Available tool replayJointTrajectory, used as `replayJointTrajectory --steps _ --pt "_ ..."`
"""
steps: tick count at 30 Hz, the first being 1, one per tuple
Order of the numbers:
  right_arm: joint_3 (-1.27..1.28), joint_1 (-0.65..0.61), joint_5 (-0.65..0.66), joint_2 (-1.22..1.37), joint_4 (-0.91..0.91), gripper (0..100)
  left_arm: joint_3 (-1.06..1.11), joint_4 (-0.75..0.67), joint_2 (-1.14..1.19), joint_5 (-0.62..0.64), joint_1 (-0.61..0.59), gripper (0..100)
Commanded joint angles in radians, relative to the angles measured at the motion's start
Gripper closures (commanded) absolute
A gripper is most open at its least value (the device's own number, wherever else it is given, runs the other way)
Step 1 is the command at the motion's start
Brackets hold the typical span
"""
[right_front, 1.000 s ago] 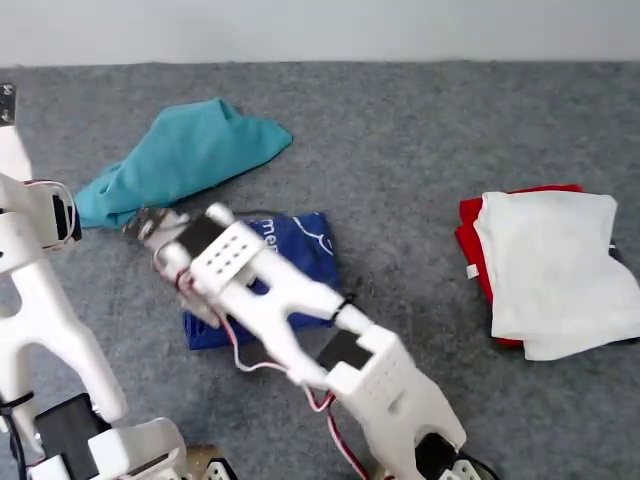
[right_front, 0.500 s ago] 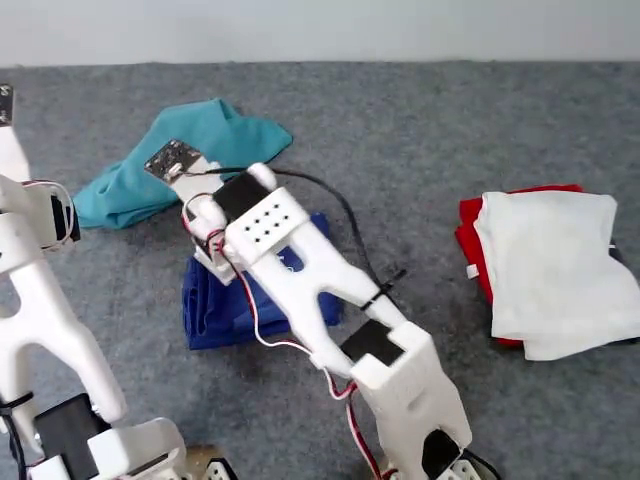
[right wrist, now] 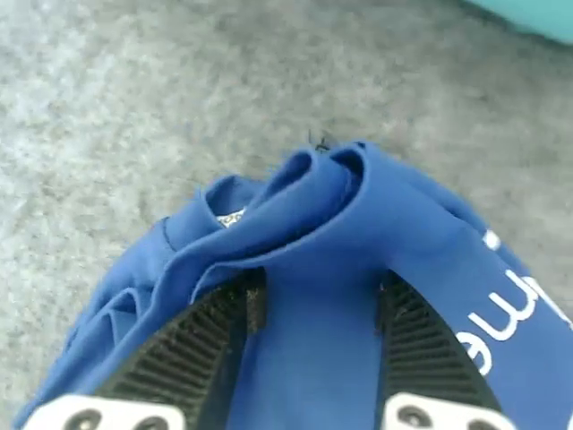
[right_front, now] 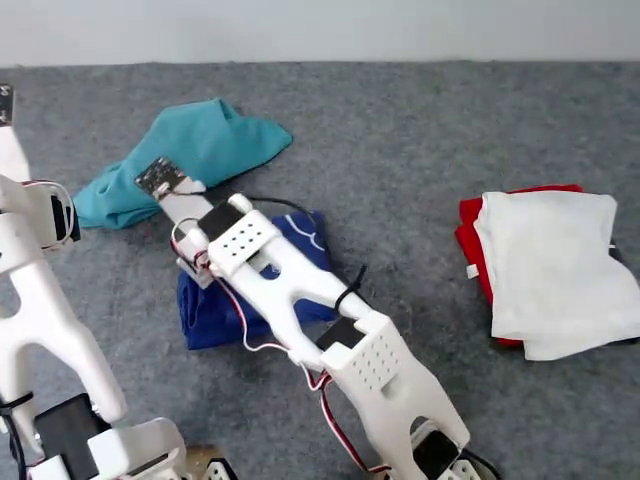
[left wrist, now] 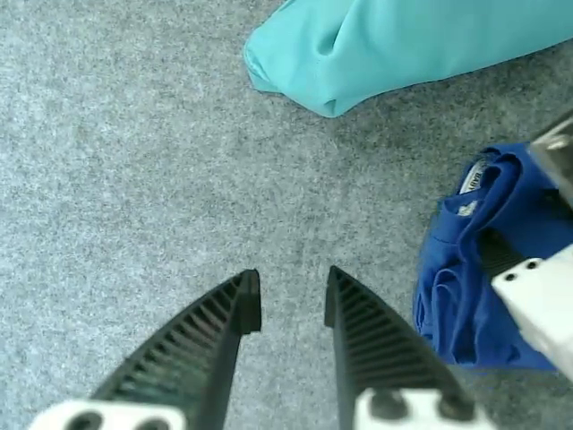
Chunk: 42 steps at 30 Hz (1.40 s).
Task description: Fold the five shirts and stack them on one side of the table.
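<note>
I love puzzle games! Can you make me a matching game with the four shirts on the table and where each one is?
Shirts:
1. teal shirt
2. blue shirt
3. white shirt
4. red shirt

Places:
A. underneath the white shirt
B. right under the right gripper
C. crumpled, with no other shirt on or under it
D. lying on top of the red shirt

Pairs: 1-C, 2-B, 3-D, 4-A

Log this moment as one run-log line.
right gripper: open over blue shirt | left gripper: open over table | teal shirt: unfolded | white shirt on red shirt
</note>
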Motion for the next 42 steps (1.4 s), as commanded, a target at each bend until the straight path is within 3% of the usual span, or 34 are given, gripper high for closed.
replayJointTrajectory --steps 1,5,12,22,29,35,42 --pt "-0.043 -0.039 -0.006 0.005 -0.025 79.0 -0.010 0.017 -0.015 0.003 0.000 88" --pt "-0.044 -0.036 -0.005 -0.010 0.002 79.0 -0.010 0.017 -0.015 0.003 0.000 88" --pt "-0.203 0.012 0.095 -0.159 0.260 78.9 -0.010 0.017 -0.015 0.003 0.000 88" --pt "-0.264 0.240 0.100 -0.157 0.538 78.6 -0.008 0.017 -0.015 0.005 0.000 88" --pt "-0.270 0.265 0.068 0.015 0.539 78.4 -0.004 0.017 -0.015 0.005 0.000 88" --pt "-0.270 0.286 -0.037 0.071 0.538 68.3 -0.004 0.017 -0.015 0.005 0.000 88" --pt "-0.269 0.280 -0.043 0.093 0.535 67.9 -0.004 0.017 -0.015 0.005 0.000 88"
